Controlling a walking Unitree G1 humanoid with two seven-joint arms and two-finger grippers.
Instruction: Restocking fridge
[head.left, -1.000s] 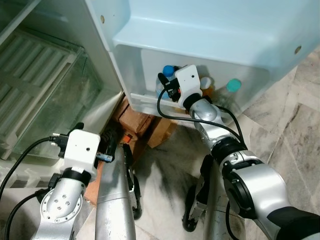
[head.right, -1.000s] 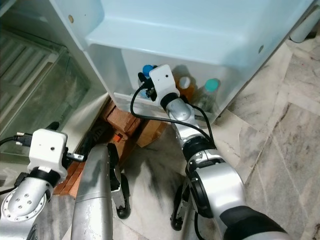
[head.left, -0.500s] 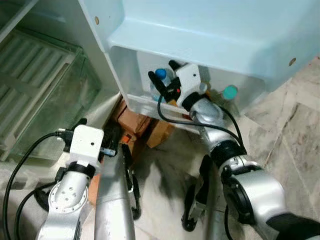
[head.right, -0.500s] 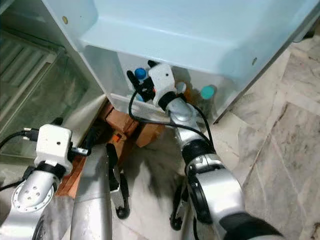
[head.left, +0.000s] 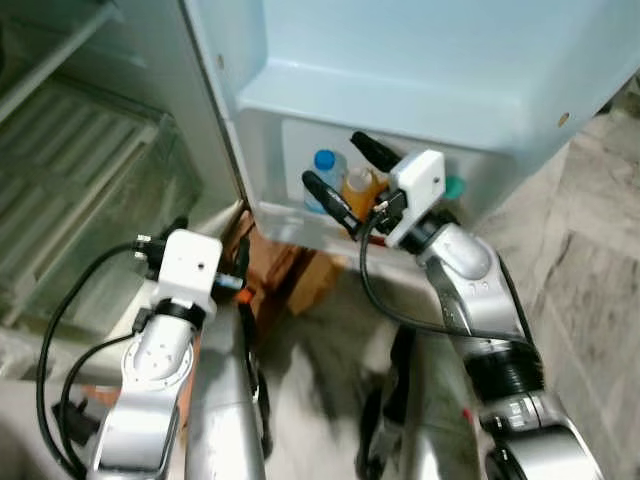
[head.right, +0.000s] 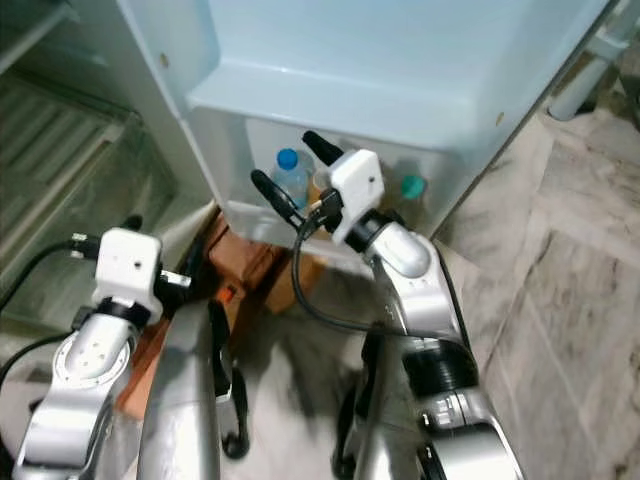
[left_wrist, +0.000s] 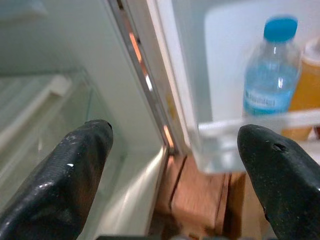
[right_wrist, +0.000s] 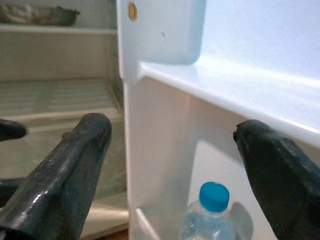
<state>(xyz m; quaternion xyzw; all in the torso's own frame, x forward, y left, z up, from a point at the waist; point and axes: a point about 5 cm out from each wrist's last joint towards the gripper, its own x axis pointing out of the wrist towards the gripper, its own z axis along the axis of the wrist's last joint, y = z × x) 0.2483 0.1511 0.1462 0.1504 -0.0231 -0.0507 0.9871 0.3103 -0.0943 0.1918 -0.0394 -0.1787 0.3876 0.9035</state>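
Standing open across the upper middle of the head views, the fridge door (head.left: 420, 70) shows its lowest shelf (head.left: 300, 215) just above the centre of the frame. On that shelf a water bottle (head.left: 325, 175) with a blue cap stands upright at the left end, an orange bottle (head.left: 357, 188) sits just beside it, and a teal cap (head.left: 455, 186) peeks out further right behind the robot's wrist.

The right gripper (head.left: 345, 178) is raised in front of this shelf with its two black fingers spread wide apart and nothing between them; one finger (head.left: 330, 200) lies low across the shelf front, the other points up beside the orange bottle. From its wrist camera the blue-capped bottle (right_wrist: 212, 212) appears at the bottom, between the parted fingers (right_wrist: 60, 175).

The left gripper (left_wrist: 172, 165) hangs lower, at the left of centre, near the fridge's bottom corner. Its fingers (left_wrist: 75, 170) are also held apart and empty, framing the door hinge edge, the water bottle (left_wrist: 270, 80) and the reddish bricks (left_wrist: 192, 195) under the fridge. A glass drawer (head.left: 90, 190) fills the left side, and marble floor (head.left: 590, 270) runs down the right.
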